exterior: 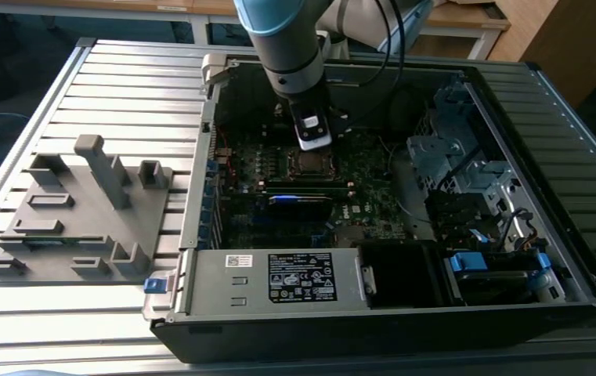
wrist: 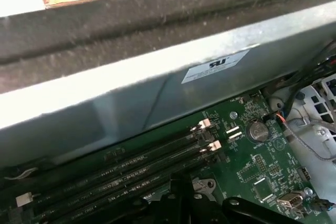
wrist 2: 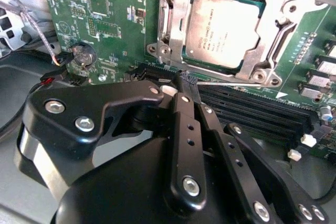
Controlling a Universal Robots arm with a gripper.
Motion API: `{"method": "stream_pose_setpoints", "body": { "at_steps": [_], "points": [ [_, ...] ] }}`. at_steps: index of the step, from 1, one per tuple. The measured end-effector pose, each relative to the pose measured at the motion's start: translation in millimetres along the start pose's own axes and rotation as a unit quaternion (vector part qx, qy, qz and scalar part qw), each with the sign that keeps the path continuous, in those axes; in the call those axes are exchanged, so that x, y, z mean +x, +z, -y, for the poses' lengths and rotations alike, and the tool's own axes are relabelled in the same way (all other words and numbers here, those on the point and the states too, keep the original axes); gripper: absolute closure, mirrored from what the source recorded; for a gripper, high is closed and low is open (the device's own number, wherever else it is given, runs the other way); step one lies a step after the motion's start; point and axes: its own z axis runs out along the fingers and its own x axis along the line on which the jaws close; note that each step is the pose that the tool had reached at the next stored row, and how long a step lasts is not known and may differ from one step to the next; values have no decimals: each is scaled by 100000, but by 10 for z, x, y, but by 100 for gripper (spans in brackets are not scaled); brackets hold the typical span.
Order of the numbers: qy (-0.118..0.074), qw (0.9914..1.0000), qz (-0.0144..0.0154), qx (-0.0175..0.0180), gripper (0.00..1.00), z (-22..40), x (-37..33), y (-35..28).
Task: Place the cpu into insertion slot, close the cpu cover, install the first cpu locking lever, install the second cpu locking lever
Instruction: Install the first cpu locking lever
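Exterior view: a ribbed metal counter (exterior: 120, 86) carries an open computer case (exterior: 402, 333), wooden desks (exterior: 465, 19) behind. The gripper (wrist 2: 188, 81), clenched, hangs just beside the cpu (wrist 2: 223, 27).

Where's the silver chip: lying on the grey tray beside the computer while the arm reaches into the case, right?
No: the cpu is not on the grey tray. The second wrist view shows it seated in its socket, framed by the cpu cover. The arm does reach into the case.
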Motion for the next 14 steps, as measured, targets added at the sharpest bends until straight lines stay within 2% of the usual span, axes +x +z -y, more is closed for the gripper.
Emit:
{"method": "stream_pose_setpoints", "body": {
  "at_steps": [10, 14],
  "points": [
    [7, 100000, -6, -19, 89, -44, 24, 11],
    [74, 100000, -75, -204, 89, -44, 26, 10]
  ]
}}
